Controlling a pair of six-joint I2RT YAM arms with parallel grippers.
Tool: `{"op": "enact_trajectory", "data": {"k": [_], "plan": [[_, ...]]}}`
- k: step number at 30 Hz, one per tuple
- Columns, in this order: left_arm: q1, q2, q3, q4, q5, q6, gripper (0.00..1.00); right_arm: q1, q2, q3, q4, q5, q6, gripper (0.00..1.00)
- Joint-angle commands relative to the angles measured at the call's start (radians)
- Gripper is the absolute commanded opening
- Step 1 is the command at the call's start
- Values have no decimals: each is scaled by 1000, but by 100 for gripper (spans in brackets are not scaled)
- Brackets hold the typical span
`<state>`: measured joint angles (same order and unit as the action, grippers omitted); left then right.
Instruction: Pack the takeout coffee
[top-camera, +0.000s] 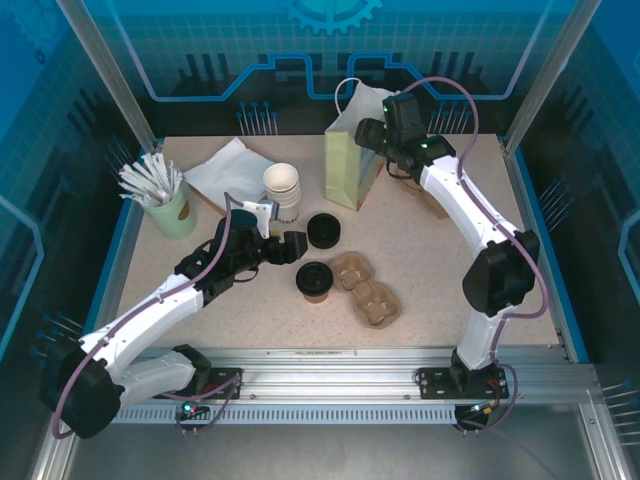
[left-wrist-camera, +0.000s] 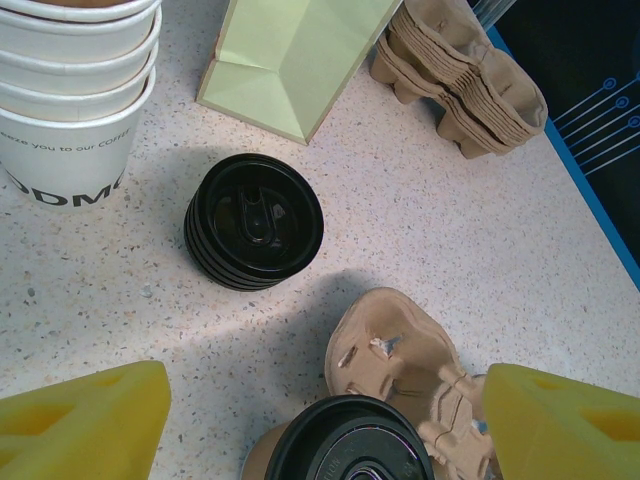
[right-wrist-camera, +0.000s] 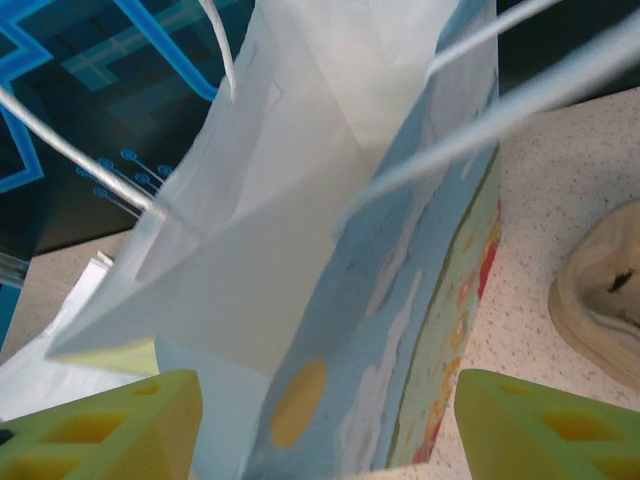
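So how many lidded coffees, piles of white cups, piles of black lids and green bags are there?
lidded coffee: 1
pile of white cups: 1
pile of black lids: 1
green bag: 1
Total: 4

Tan-sided paper takeout coffee cup (left-wrist-camera: 345, 445), round black plastic lid. Pale green paper bag (top-camera: 347, 172), side panel blue with orange spot. Beige speckled desk (left-wrist-camera: 450, 250); stacked white paper cups (left-wrist-camera: 70, 100), dark lettering.
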<state>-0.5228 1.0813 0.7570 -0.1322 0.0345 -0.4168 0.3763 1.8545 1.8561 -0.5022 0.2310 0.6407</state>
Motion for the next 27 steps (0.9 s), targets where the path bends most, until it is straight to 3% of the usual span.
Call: {"op": "enact_trajectory", "data": {"k": [1,14,27], "plan": [[-1,-18,20,16,19,-5,83,-17,62,95,-32,-1,14,66],[-3,-14,19,7,21,1,83,-33,288,398,-193,118,-15,39],[-3,18,26,6,33,18,83,-42,311,496,-245,184,-128,11]]}}
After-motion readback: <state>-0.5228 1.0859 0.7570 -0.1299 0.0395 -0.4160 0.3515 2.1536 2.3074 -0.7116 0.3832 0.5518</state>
